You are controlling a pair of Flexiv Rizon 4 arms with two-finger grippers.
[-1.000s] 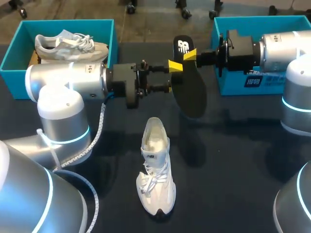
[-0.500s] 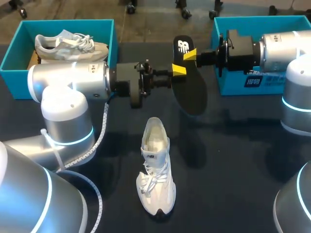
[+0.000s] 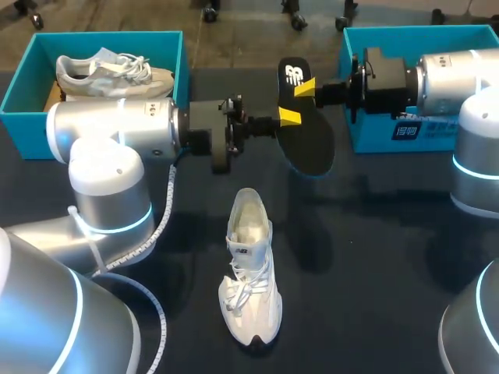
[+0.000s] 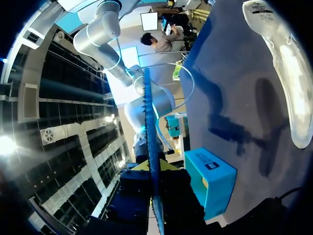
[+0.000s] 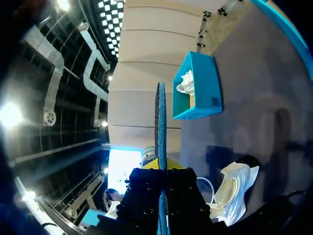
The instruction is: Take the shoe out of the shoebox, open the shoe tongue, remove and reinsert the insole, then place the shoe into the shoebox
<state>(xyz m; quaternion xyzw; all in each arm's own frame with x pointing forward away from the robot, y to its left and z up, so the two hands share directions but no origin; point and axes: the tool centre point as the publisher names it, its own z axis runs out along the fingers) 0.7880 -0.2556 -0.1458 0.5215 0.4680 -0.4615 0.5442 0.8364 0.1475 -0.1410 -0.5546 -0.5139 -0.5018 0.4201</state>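
Note:
A black insole [image 3: 309, 136] hangs in the air over the table's far middle, held from both sides. My right gripper [image 3: 305, 87] is shut on its upper part, beside the white logo. Lower down, my left gripper [image 3: 288, 117] is shut on the insole's left edge. In the left wrist view the insole [image 4: 148, 142] runs edge-on out from between the yellow tips of the left gripper [image 4: 154, 168]. The right wrist view shows the insole [image 5: 160, 122] edge-on in the right gripper [image 5: 161, 170]. The white shoe [image 3: 251, 269] stands on the table below, opening toward the insole.
An open teal shoebox [image 3: 25, 82] at the far left holds a second white shoe [image 3: 109, 72]. Another teal box [image 3: 366, 132] sits at the far right, behind my right wrist. Dark tabletop lies around the shoe.
My left gripper moved right to the insole and its fingers closed onto it. The right arm kept still, holding the insole.

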